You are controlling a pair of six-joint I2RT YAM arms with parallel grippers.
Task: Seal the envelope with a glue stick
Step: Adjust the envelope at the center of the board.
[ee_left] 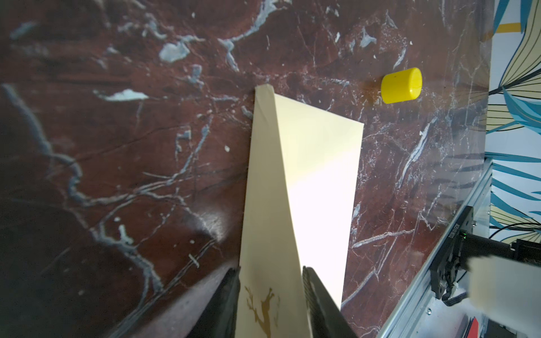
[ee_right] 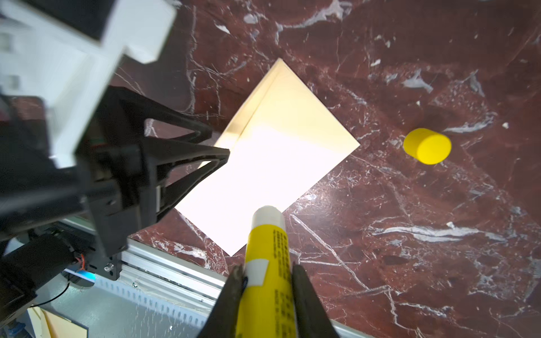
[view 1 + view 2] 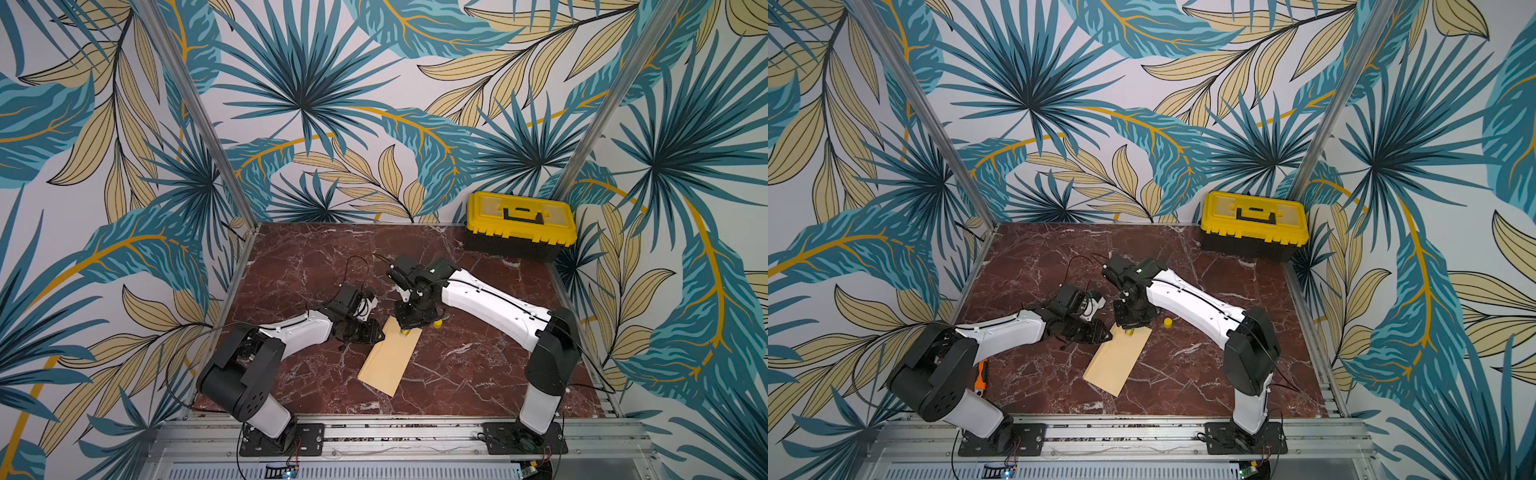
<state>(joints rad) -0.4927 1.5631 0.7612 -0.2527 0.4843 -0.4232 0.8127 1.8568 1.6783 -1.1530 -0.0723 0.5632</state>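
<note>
Yellow glue stick (image 2: 268, 263) shows its white tip only in right wrist view.

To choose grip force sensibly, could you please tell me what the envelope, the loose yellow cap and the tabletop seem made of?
The envelope: matte tan paper, thin and creased at its fold. The yellow cap: probably moulded plastic, smooth, uniformly coloured, slightly glossy. The tabletop: polished red marble by its white veins and glare, possibly only a printed laminate.
</note>
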